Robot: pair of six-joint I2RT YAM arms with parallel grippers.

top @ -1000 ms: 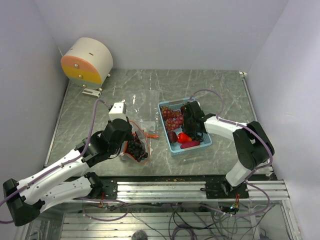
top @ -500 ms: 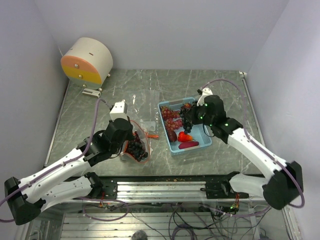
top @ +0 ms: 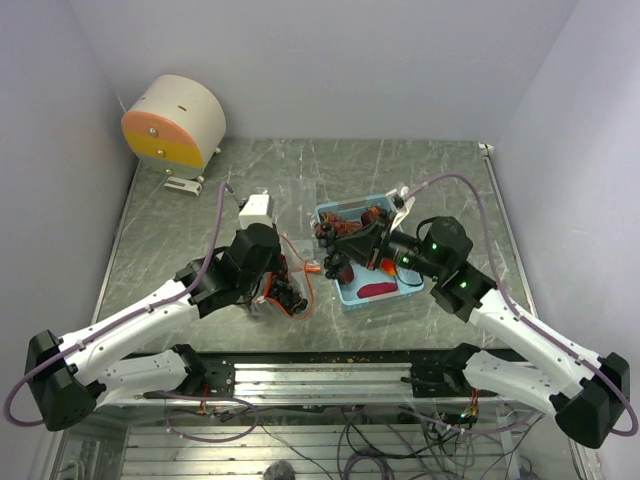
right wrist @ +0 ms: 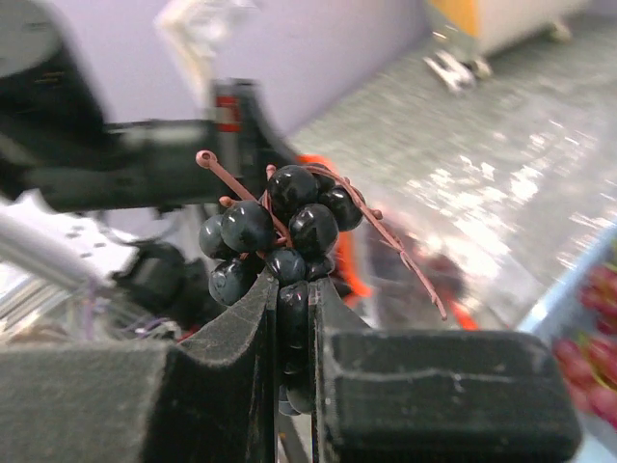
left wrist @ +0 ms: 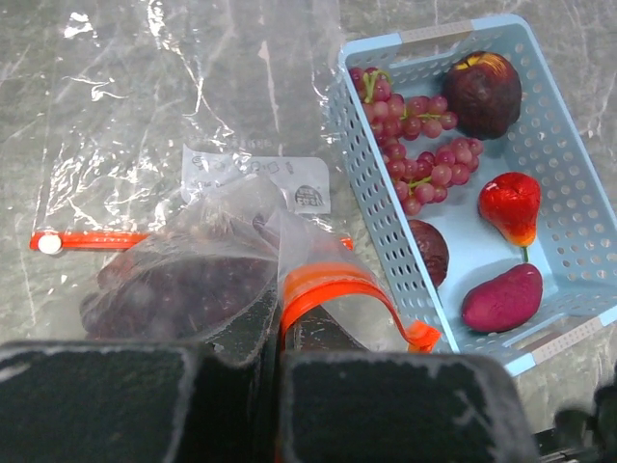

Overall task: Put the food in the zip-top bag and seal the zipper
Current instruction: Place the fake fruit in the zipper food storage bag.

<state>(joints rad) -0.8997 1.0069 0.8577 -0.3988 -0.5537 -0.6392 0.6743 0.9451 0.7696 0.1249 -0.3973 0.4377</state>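
Observation:
The clear zip-top bag lies left of the tray, with a dark berry cluster inside it. My left gripper is shut on the bag's mouth at the orange-red zipper and holds it up; it also shows in the top view. My right gripper is shut on a dark grape cluster and holds it in the air. In the top view this gripper hangs over the tray's left edge, close to the bag. Red grapes and larger fruits lie in the tray.
The light blue tray also holds a dark red apple, a red pear-shaped fruit, a purple-red fruit and a dark round fruit. A round cream and orange device stands at the back left.
My right gripper lifted the dark grape cluster out of the tray and carried it left towards the bag. My left gripper moved a little right and back, with the bag's mouth in it.

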